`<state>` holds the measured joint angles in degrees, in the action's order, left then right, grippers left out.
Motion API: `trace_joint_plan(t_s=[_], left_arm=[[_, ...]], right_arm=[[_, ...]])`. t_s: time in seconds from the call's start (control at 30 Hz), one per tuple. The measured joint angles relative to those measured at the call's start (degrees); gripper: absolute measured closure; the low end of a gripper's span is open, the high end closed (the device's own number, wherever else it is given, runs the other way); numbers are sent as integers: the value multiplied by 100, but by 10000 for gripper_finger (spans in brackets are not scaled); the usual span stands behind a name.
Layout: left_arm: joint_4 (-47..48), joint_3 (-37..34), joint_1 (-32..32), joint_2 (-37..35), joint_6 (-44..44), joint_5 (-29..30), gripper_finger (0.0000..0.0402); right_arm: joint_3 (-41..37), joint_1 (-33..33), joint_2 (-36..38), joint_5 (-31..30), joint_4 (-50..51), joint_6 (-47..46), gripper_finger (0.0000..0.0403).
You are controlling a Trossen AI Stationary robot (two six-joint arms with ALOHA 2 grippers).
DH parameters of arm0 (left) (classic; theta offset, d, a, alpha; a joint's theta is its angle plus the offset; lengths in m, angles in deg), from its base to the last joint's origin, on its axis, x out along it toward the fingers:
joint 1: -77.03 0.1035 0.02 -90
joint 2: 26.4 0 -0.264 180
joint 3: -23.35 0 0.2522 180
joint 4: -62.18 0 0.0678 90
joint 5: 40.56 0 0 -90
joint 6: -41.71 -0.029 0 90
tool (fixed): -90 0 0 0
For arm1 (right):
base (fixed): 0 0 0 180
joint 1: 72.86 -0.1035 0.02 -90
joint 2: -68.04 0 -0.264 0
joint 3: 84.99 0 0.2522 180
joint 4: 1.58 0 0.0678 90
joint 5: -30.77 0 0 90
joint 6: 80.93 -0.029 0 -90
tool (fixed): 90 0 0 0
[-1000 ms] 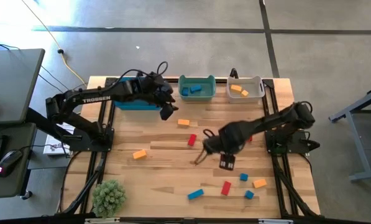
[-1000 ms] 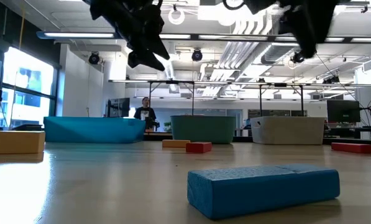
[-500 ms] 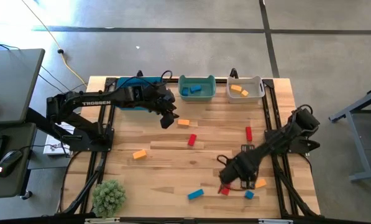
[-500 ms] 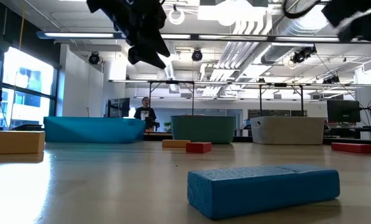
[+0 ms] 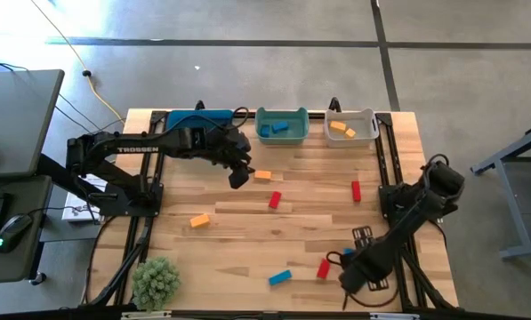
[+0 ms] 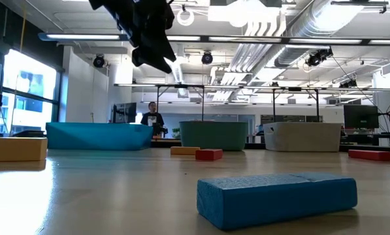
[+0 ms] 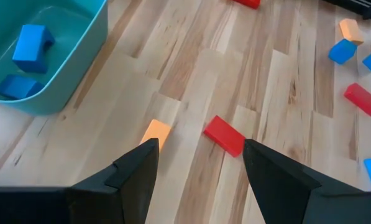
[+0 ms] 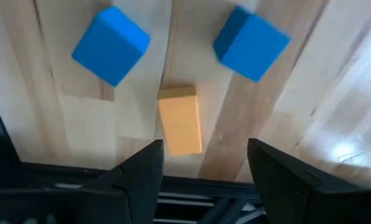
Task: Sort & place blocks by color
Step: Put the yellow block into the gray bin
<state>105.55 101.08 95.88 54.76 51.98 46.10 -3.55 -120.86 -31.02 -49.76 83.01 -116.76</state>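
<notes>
Pale wooden planks make up the table (image 5: 247, 231), with a concrete floor around it and an open workshop visible behind in the low view, where a person (image 6: 154, 116) stands far back. Along the far edge sit three bins: a blue bin (image 5: 194, 149), a teal bin (image 5: 283, 138) already holding blue blocks (image 5: 277, 128), and a white bin (image 5: 351, 138) holding orange blocks (image 5: 342, 129).

Over the last second the right gripper (image 5: 361, 274) has swept from the middle of the table down to the near right corner. It now hangs over a cluster of loose pieces there: an orange bar (image 8: 180, 119) lies between its open fingers, flanked by two blue cubes (image 8: 111, 45) (image 8: 251, 42). It holds nothing (the bar sits flat on the wood, untouched). That move suggests the orange bar is its next pick, bound for the white bin.

The left gripper (image 5: 238, 174) has shifted only a little, drifting out from the blue bin toward the centre. It hovers high with its fingers apart and empty, above an orange block (image 7: 155, 132) and just short of a red block (image 7: 225, 135).

Still loose on the table are another orange bar (image 5: 199, 220) toward the left, a red bar (image 5: 356, 190) at the right, a red block (image 5: 323, 268) beside the right arm, and a blue bar (image 5: 279, 277) near the front. Sorting looks barely half done, by my reading.
</notes>
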Motion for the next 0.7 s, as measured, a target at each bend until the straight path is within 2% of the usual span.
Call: trace_joint_plan(t_s=[0.27,0.7], left_arm=[[17,0,-127,2,27,67,177],[17,0,-210,2,155,265,177]], right_arm=[[-531,-417,4,56,-695,-374,182],[-1335,-432,4,359,-1903,-591,183]])
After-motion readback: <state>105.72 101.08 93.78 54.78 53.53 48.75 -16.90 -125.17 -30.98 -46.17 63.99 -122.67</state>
